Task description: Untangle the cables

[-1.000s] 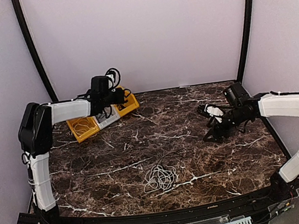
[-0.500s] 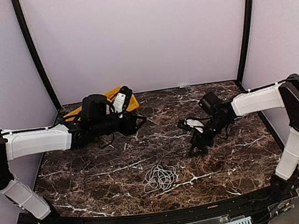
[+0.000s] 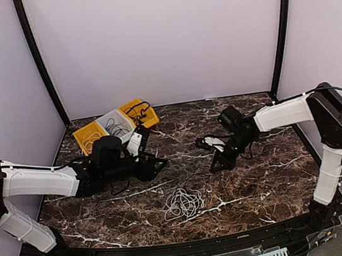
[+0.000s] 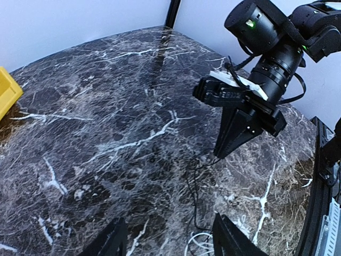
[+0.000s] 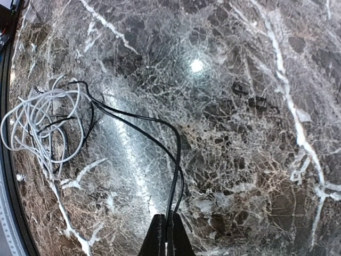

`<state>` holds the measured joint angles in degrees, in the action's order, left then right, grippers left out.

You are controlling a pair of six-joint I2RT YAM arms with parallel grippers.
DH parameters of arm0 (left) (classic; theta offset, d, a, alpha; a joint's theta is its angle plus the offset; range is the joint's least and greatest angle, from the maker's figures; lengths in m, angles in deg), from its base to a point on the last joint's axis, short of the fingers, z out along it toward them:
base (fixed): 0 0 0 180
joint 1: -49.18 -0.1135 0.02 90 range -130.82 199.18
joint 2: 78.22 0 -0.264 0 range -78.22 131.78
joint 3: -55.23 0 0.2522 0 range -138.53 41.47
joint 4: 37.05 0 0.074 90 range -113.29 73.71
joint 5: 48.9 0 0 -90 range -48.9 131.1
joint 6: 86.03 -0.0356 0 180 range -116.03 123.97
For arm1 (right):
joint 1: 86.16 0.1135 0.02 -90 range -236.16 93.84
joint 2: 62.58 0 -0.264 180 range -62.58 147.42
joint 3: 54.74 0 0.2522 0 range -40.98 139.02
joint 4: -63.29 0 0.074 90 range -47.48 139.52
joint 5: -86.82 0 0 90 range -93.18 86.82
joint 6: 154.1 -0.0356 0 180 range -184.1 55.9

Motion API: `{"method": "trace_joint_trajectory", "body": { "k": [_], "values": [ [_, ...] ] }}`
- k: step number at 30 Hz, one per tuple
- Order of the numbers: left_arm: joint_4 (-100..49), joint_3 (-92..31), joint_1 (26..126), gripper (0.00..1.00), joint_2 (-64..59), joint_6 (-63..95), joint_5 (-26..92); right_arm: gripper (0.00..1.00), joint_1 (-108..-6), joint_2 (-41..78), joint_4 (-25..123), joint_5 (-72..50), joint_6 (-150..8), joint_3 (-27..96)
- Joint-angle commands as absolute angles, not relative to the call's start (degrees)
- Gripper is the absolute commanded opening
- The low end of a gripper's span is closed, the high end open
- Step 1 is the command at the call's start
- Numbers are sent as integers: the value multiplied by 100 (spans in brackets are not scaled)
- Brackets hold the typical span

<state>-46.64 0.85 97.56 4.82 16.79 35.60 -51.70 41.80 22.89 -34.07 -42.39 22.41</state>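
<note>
The cables [image 3: 183, 204] lie as a loose tangle on the dark marble tabletop [image 3: 280, 176], near its front edge and between the two arms. In the right wrist view the tangle [image 5: 42, 125] is seen to be made mostly of white and grey cords, with some black strands wound through it. A black cable [image 5: 177, 169] is drawn out of the tangle in a long doubled loop across the marble.

The right gripper [image 5: 166, 220] is clenched on the far end of that loop, with its fingertips pressed together and the two black strands pinched between them. From above, the right gripper [image 3: 216, 166] is seen tilted down toward the tabletop, behind and to the right of the tangle. In the left wrist view its fingers [image 4: 234, 133] form a closed point from which the thin black cord hangs to the marble.

The left gripper [image 3: 157, 165] is held low over the table, to the left of the right gripper and well apart from the tangle. Its fingers [image 4: 229, 237] are spread and nothing is grasped.

A row of small bins [image 3: 89, 138], yellow, grey and yellow, stands at the back left corner, with dark cords seen inside.
</note>
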Motion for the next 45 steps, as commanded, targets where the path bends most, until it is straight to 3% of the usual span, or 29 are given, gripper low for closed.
{"method": "trace_joint_trajectory", "body": {
  "k": [1,17,29,33,41,44,45],
  "values": [
    [-5412,106,10057,58,642,1621,3531,0,-5162,3571,2159,-3328,-4153,2567],
    [-8038,-252,10663,58,1716,1142,3785,0,-5061,2523,586,-3956,-3708,4675],
    [-8221,-606,10689,49,1936,1199,3668,0,-4950,2343,445,-4210,-3756,5173],
    [-8201,-602,10687,40,1928,1112,3708,0,-4873,2298,422,-4211,-3756,5168],
    [-8260,-617,10684,3,1930,1071,3655,0,-4811,2224,419,-4273,-3740,5187],
    [-8259,-628,10685,0,1878,1033,3725,2,-4810,2211,474,-4303,-3680,5107],
    [-8251,-639,10684,0,1853,1020,3772,9,-4810,2198,587,-4256,-3688,4974]
  ]
}}
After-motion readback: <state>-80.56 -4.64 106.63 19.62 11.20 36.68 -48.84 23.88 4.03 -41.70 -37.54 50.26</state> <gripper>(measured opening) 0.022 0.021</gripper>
